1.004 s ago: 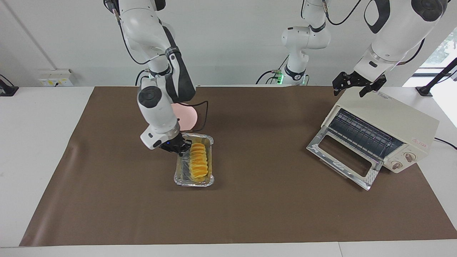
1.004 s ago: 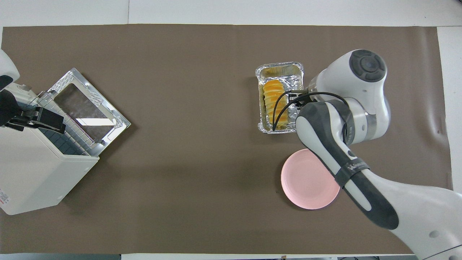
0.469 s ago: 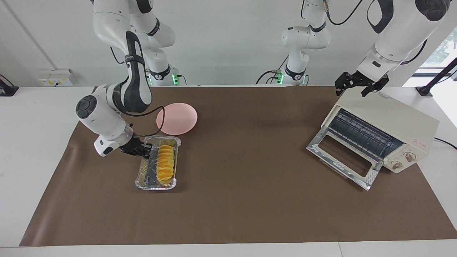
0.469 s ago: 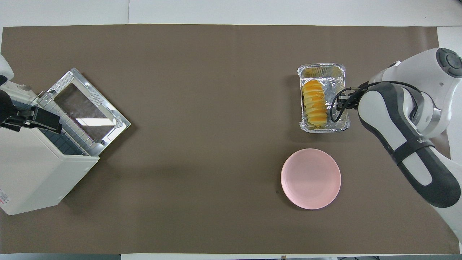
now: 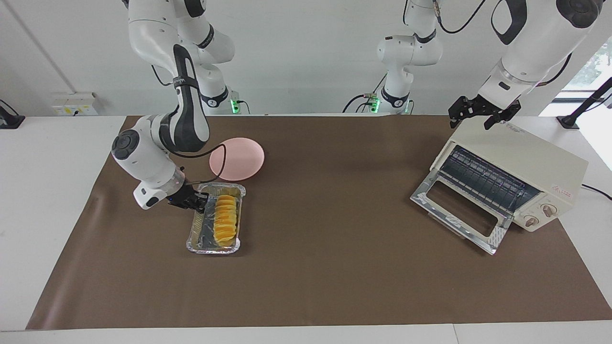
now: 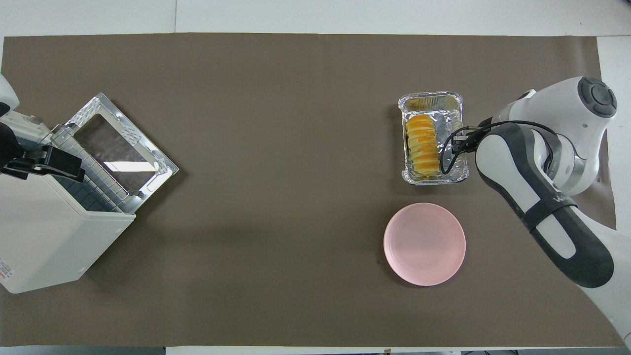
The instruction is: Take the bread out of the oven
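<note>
The bread (image 5: 225, 217) lies in a crinkled foil tray (image 5: 213, 250) on the brown mat, farther from the robots than the pink plate (image 5: 237, 158). My right gripper (image 5: 198, 203) is shut on the tray's long rim at the side toward the right arm's end. In the overhead view the right gripper (image 6: 461, 143) sits beside the bread (image 6: 422, 145) at the tray's rim (image 6: 434, 181). The oven (image 5: 535, 157) stands at the left arm's end with its door (image 5: 459, 212) folded down and its rack bare. My left gripper (image 5: 483, 117) is open over the oven's top edge.
The pink plate (image 6: 425, 244) is bare and lies nearer to the robots than the tray. The oven (image 6: 44, 236) and its open door (image 6: 118, 148) take up the left arm's end. A brown mat (image 5: 334, 267) covers the table.
My right gripper carried the tray with the bread toward the right arm's end of the table, uncovering the plate, then a little back toward the middle. The left gripper stayed over the oven.
</note>
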### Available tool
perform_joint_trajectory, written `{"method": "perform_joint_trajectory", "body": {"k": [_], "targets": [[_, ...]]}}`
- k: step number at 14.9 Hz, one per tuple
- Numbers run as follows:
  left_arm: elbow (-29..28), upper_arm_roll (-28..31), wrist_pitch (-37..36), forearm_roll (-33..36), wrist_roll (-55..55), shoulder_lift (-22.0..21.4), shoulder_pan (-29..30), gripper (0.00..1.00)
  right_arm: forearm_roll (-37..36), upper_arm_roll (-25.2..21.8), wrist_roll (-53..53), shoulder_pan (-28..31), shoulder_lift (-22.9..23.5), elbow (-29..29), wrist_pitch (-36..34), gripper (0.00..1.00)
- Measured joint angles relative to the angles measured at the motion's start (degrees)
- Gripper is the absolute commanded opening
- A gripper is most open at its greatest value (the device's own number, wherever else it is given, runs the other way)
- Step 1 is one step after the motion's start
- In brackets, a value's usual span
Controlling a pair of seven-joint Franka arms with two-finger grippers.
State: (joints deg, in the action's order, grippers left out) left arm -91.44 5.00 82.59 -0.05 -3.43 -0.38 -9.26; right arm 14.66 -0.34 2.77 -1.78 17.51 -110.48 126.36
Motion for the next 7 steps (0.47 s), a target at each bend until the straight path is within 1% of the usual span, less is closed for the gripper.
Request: {"method": "perform_joint_trajectory", "body": {"k": [3, 5, 7], "targets": [[0.0, 0.0, 0.0, 0.0, 0.0, 0.0, 0.0, 1.0, 0.0, 0.1, 0.0, -0.1, -0.8, 0.7, -2.1, 1.0], [0.0, 0.0, 0.0, 0.0, 0.0, 0.0, 0.0, 1.0, -0.3, 0.2, 0.0, -0.6, -1.7, 3.1, -5.7, 1.0], [0.0, 0.0, 0.0, 0.0, 0.0, 0.0, 0.0, 1.0, -2.7, 0.2, -1.4, -2.5, -2.4, 5.6, -7.3, 1.0]]}}
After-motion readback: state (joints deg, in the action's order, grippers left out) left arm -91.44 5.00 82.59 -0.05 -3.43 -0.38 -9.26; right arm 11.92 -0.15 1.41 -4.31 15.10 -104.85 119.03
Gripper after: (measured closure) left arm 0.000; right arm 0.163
